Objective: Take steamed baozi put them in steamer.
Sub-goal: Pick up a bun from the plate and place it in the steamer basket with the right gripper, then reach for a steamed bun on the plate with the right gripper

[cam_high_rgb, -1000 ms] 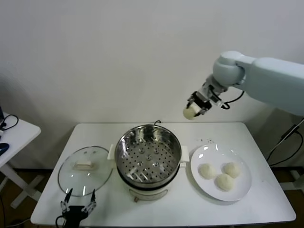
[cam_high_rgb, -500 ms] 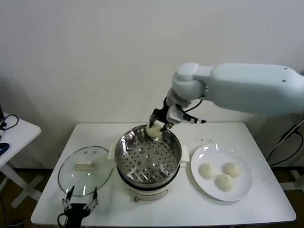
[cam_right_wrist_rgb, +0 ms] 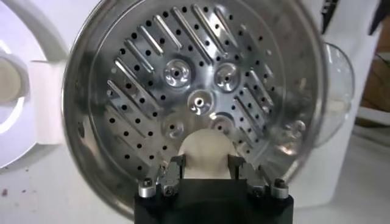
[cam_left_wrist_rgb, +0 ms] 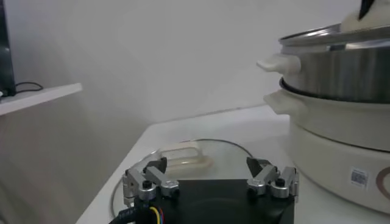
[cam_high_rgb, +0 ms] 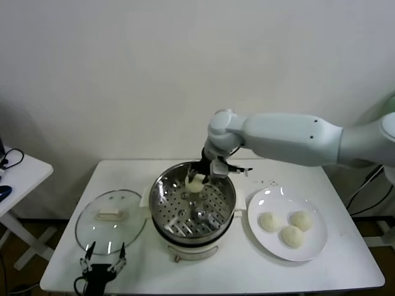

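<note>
The right gripper hangs over the far part of the steamer, its fingers clamped on one steamed baozi held above the perforated bottom. Three more baozi lie on the white plate beside the steamer. The left gripper waits at the desk's near edge by the glass lid, fingers spread wide.

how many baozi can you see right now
4. Three baozi lie on the white plate to the right of the steamer. The fourth baozi is held by the right gripper over the steamer's perforated bottom. None seems hidden.
</note>
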